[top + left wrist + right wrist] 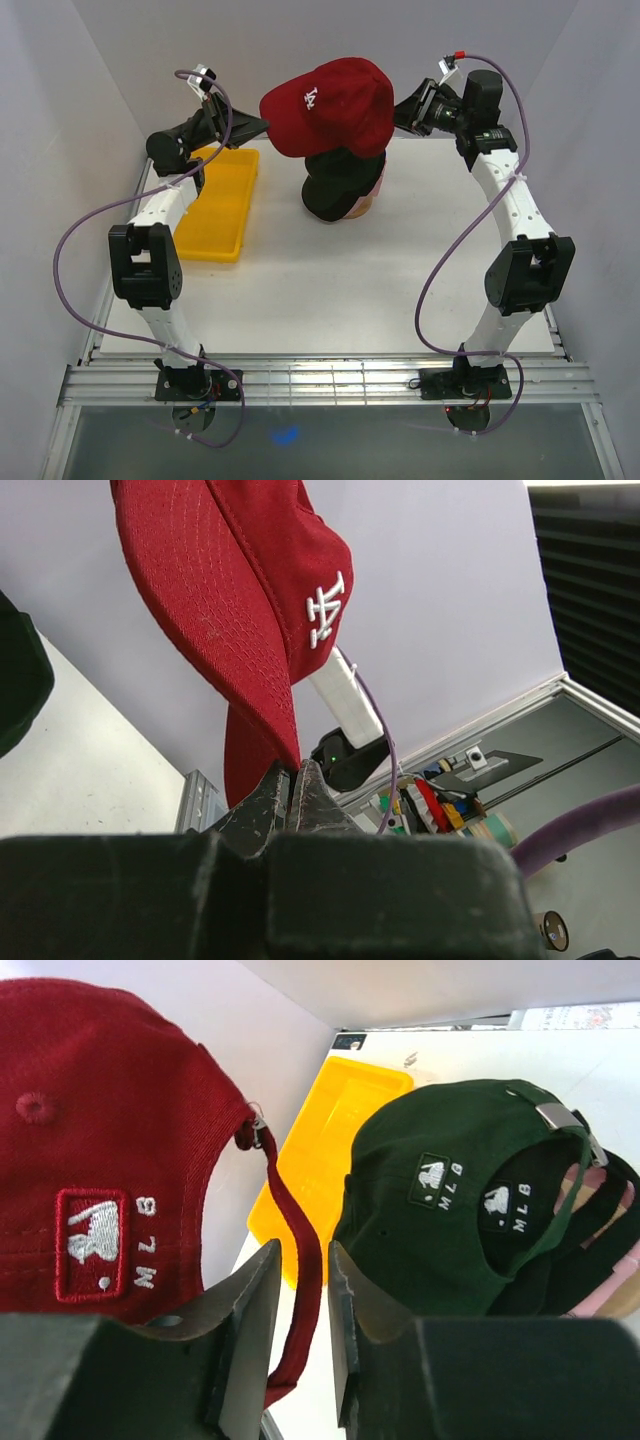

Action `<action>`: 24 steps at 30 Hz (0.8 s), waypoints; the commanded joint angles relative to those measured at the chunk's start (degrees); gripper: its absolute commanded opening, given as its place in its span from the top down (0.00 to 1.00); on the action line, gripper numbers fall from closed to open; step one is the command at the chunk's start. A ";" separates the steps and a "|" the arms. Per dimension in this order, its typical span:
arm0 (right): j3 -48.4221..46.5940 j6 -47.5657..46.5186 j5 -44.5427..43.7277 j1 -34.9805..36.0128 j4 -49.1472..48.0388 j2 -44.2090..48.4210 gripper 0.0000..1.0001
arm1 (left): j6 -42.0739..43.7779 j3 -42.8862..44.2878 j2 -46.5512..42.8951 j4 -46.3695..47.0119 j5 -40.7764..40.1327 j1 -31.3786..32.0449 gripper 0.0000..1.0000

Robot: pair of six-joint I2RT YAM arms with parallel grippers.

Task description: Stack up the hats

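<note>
The left pincer (295,780) is clenched tight on the very tip of the brim (210,630) of the red hat (300,570). That small bite is the weak spot, because the hat hangs in the air from it. A little tug or shake could pull the brim out, and the hat would drop. The right pincer (303,1260) is at the back of the hat, with the back strap (300,1200) running through the gap between its fingers (I cannot tell if it squeezes the strap or only sits around it). If it does not hold, the back of the hat may sag and come down crooked. The red hat hangs above the pile, where the green hat (430,1190) sits on top of the black hats (565,1230), at the far middle of the table (350,300). If the two arms do not go down together, the hat could land tilted or push the pile over toward the yellow tray (215,215) on the left. The left arm (150,240) reaches far and to the right. The right arm (510,200) reaches far and to the left. Both are raised high and meet the hat from each side.
</note>
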State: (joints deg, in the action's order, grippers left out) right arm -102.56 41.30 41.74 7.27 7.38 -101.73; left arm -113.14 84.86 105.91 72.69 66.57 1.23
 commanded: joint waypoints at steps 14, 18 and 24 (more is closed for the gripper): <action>-20.21 -10.01 -11.94 -0.15 14.68 -9.17 0.79 | 1.26 -6.81 1.40 8.69 -1.17 -1.15 1.00; -19.43 -10.54 -11.07 -0.15 14.95 -9.63 0.67 | -3.04 -7.69 3.51 16.24 -3.72 -1.15 1.00; -17.59 -11.41 -8.51 0.03 14.25 -9.54 0.51 | -2.79 -7.43 4.83 17.84 -6.88 -1.15 1.00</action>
State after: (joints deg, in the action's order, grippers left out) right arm -120.09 31.35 31.64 7.25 23.05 -112.18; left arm -114.02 77.28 112.60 74.89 64.31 0.47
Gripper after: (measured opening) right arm 0.474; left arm 0.022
